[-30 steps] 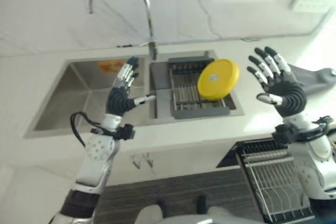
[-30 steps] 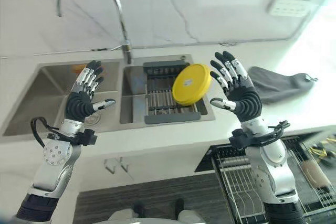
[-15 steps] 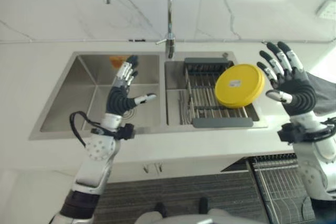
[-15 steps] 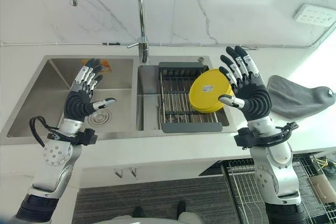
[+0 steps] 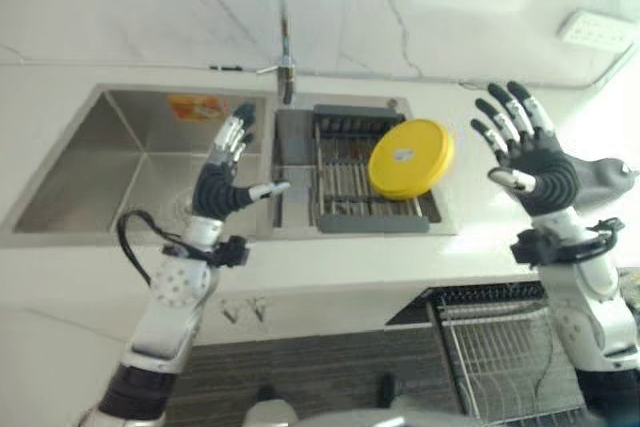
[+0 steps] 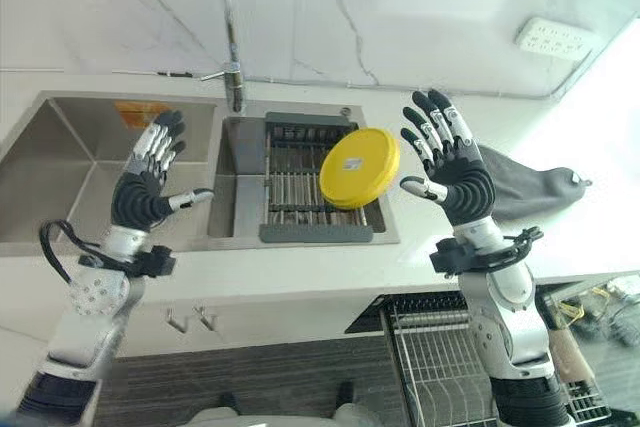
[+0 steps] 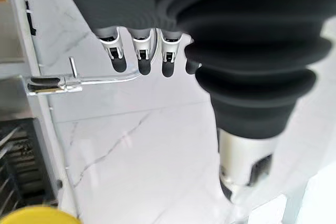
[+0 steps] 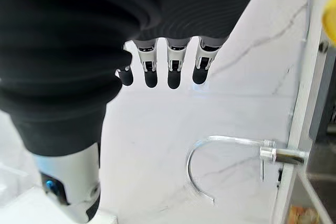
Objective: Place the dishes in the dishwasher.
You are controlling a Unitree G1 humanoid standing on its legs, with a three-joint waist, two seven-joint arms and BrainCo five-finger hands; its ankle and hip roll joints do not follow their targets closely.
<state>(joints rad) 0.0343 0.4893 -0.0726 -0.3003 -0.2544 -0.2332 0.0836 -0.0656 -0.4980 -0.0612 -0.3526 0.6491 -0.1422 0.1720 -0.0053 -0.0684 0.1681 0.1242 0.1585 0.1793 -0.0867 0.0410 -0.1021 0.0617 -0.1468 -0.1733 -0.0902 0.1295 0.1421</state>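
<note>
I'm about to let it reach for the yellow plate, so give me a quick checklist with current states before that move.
1. Yellow plate leaning in the sink rack, reachable: ok.
2. Right robot hand open and empty, raised beside the plate: ok.
3. Left robot hand open and empty, over the sink: ok.
4. Nothing between right robot hand and plate: ok.
5. Dishwasher rack pulled out below the counter: ok.
6. Free slot for the plate: cannot tell.

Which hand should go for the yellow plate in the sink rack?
Probably the right hand: it hovers open just beside the round yellow plate leaning in the grey dish rack, and on the pulled-out dishwasher rack's side. The left hand is open over the other basin.
</note>
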